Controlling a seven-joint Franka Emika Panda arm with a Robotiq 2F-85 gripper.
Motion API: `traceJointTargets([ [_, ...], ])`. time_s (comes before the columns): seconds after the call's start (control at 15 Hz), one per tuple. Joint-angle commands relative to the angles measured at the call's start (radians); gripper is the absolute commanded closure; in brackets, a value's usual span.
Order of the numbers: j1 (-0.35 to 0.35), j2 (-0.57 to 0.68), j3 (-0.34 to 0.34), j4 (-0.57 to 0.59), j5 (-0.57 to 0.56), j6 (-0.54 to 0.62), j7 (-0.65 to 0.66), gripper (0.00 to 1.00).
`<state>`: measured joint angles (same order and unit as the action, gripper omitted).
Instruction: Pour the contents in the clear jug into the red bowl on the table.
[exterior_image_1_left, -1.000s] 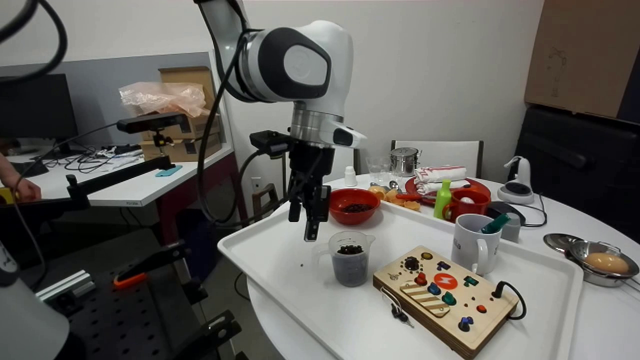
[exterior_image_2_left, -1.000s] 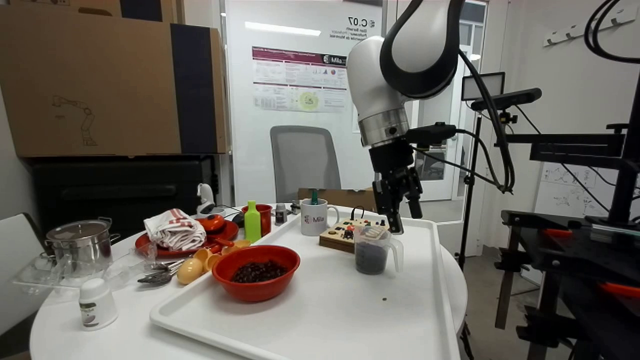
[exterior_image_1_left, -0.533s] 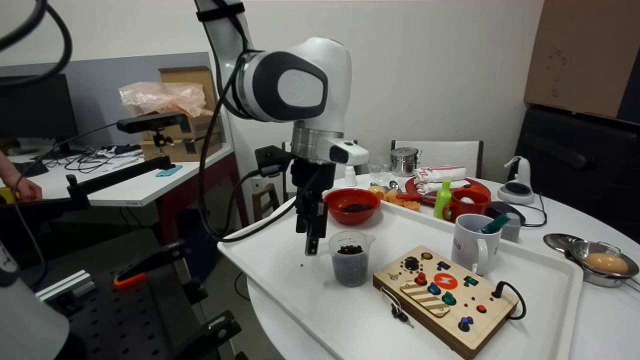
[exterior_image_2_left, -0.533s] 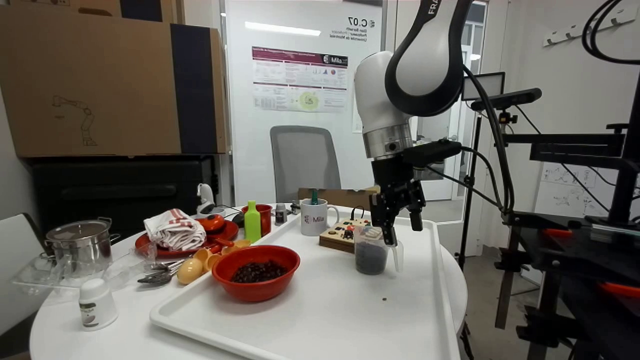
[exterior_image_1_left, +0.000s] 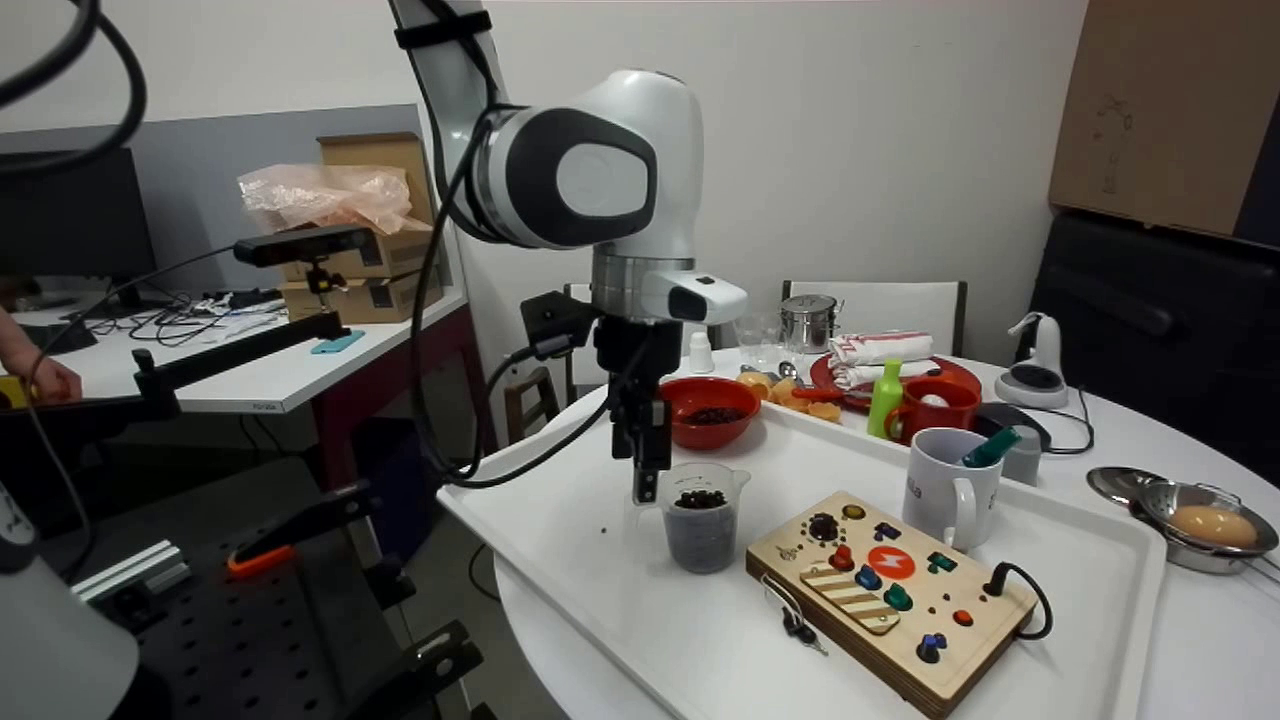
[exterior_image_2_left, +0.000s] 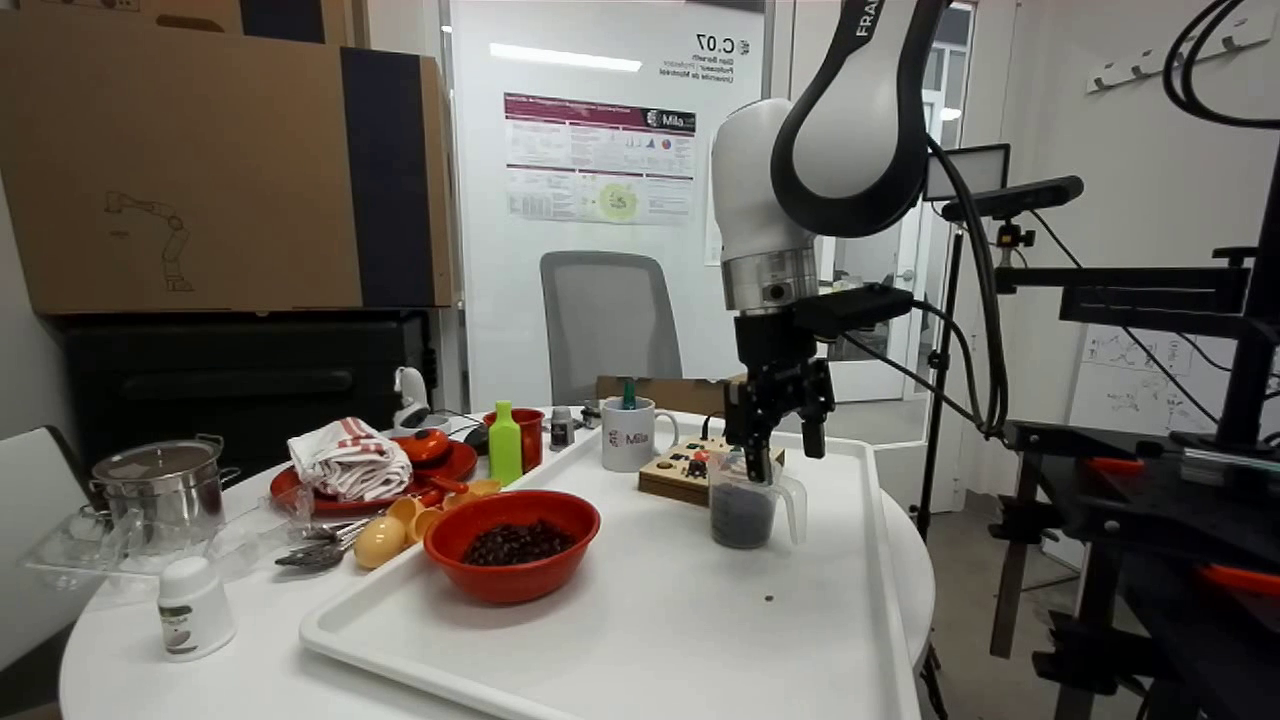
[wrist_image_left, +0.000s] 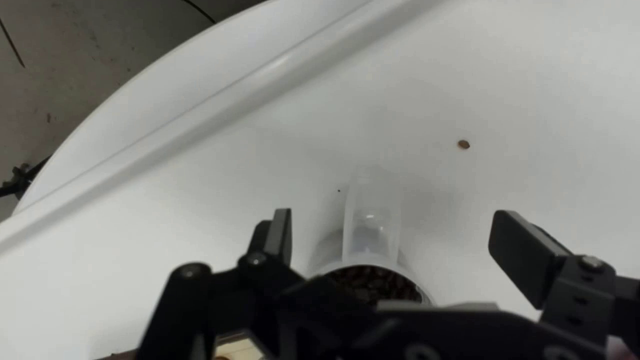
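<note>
Near the clear jug (exterior_image_1_left: 700, 542), perhaps above its handle (wrist_image_left: 372, 217), the fingers (wrist_image_left: 522, 256) stand spread.

My round white table (exterior_image_2_left: 258, 662) carries a tray (exterior_image_2_left: 660, 635), green bottle (exterior_image_2_left: 505, 450) and red plate (exterior_image_1_left: 958, 370). On the tray I see the clear jug (exterior_image_1_left: 703, 540), red bowl (exterior_image_2_left: 512, 580), wooden box (exterior_image_1_left: 920, 582), white mug (exterior_image_1_left: 930, 500) and a speck (wrist_image_left: 463, 144), perhaps a bean.

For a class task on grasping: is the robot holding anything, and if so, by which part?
Nothing is held. The jaws stand open; in the wrist view the handle of the clear jug shows between them, with a gap on either side.
</note>
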<state>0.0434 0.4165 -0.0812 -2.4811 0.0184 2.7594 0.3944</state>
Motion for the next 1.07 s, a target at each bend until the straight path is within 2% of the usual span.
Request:
traceJointTargets([
  [0.0, 0.022, 0.015, -0.020, 0.000, 0.008, 0.044, -0.014, 0.00],
  [0.27, 0.034, 0.031, -0.042, -0.005, -0.006, 0.058, -0.013, 0.00],
  [0.73, -0.013, 0.108, -0.001, 0.001, 0.048, 0.221, -0.098, 0.00],
  [1.0, -0.006, 0.113, -0.017, -0.005, 0.063, 0.224, -0.103, 0.00],
])
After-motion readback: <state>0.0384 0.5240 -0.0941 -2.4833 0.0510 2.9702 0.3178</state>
